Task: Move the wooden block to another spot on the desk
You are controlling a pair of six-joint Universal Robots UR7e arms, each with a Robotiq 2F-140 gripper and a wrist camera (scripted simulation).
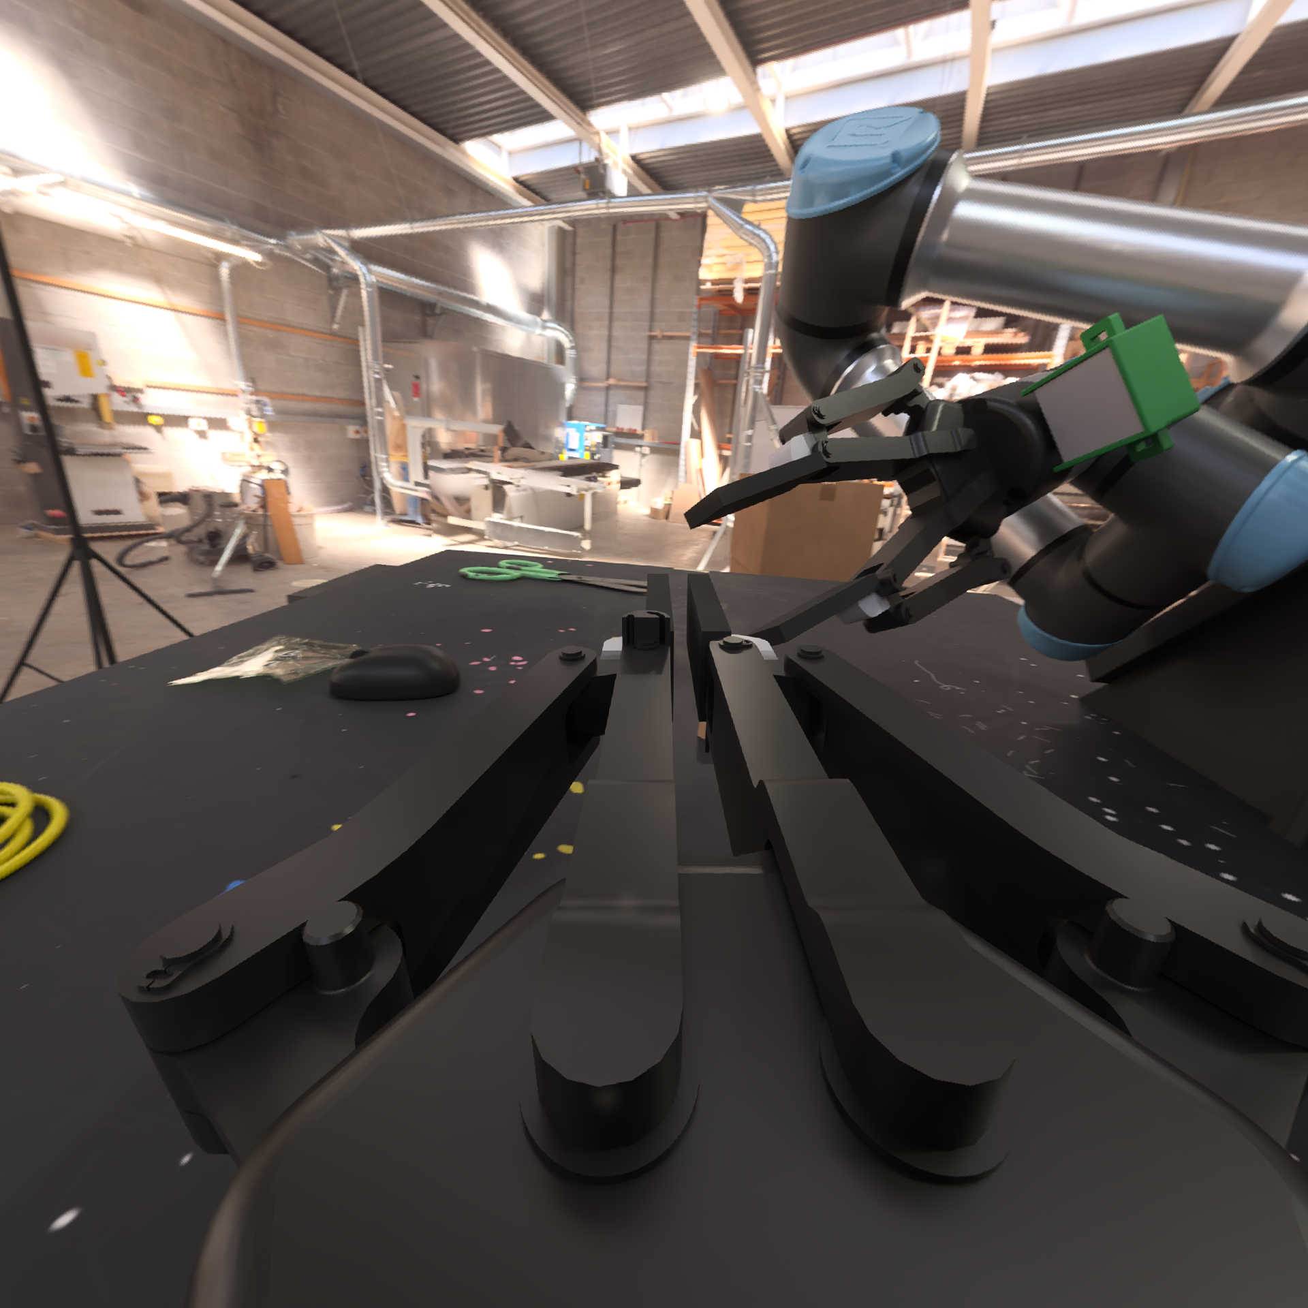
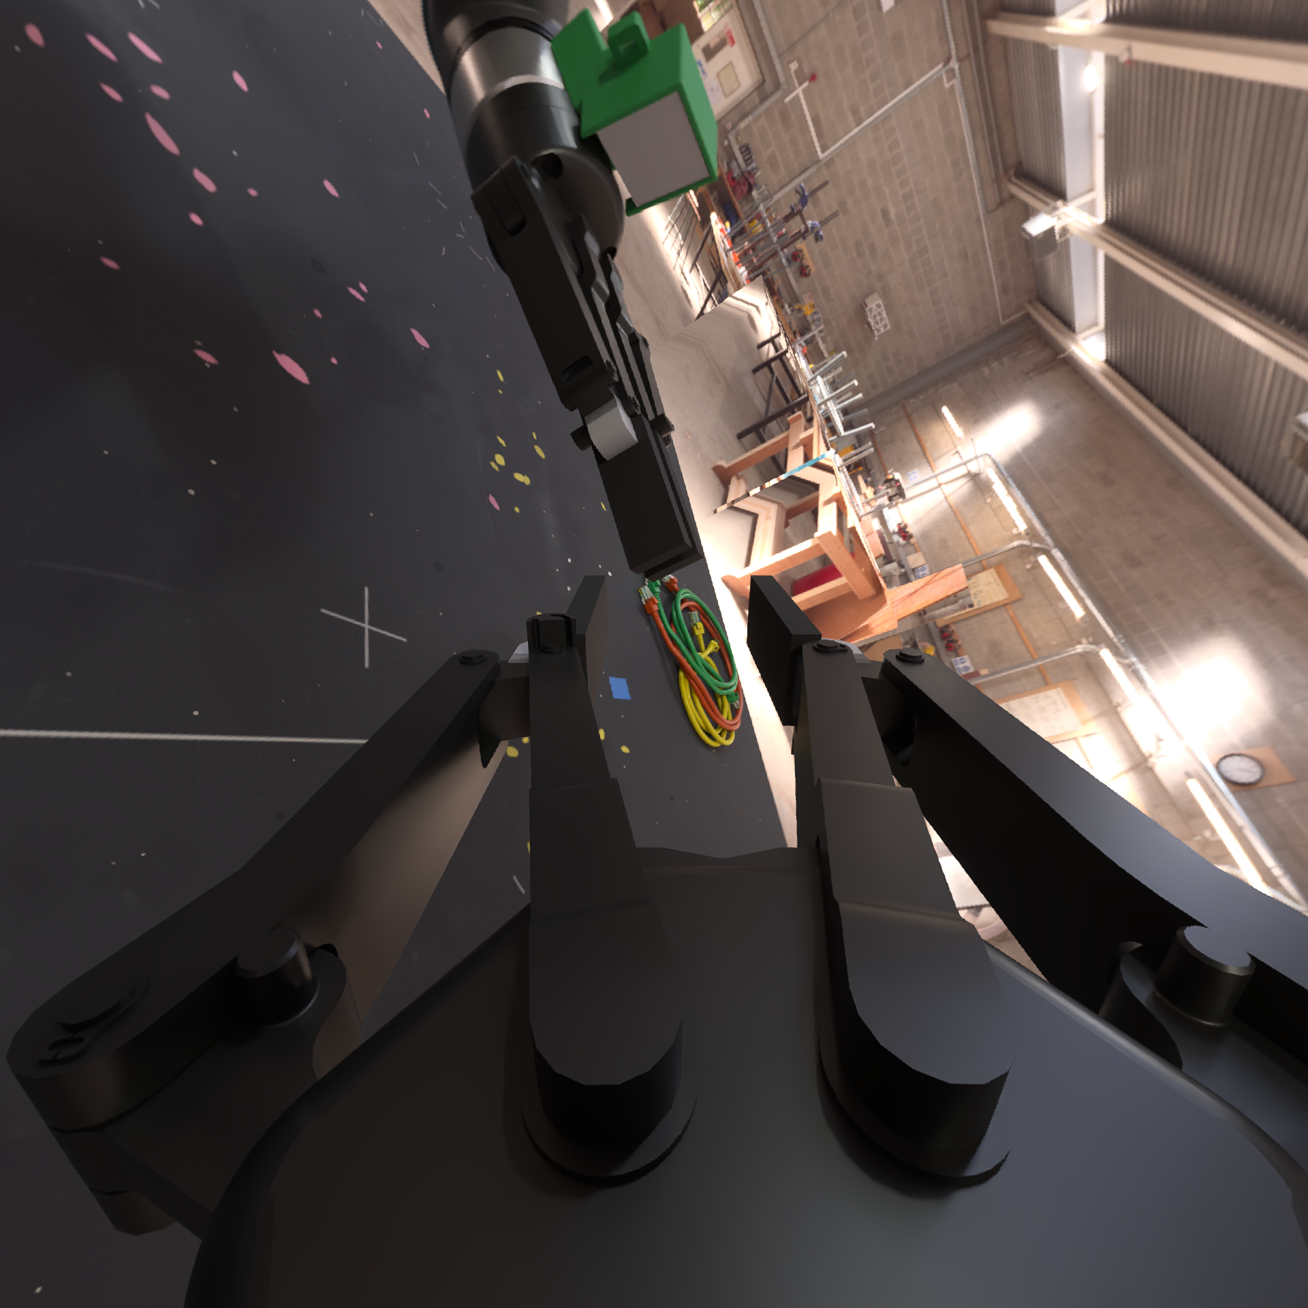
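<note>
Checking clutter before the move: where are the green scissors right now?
Left wrist view: green scissors lie at the desk's far edge, just left of the left gripper, beyond the black mouse.

Two two-finger grippers are visible: left gripper [image 1: 679,601] and right gripper [image 2: 679,601]. Two green camera housings are present, one per wrist [image 1: 1118,386] [image 2: 647,106]. The desk [image 1: 212,764] carries one pair of green-handled scissors [image 1: 538,573], one black computer mouse [image 1: 395,671], one clear plastic bag [image 1: 272,658], and one bundle of coiled cables [image 2: 701,672].
</note>
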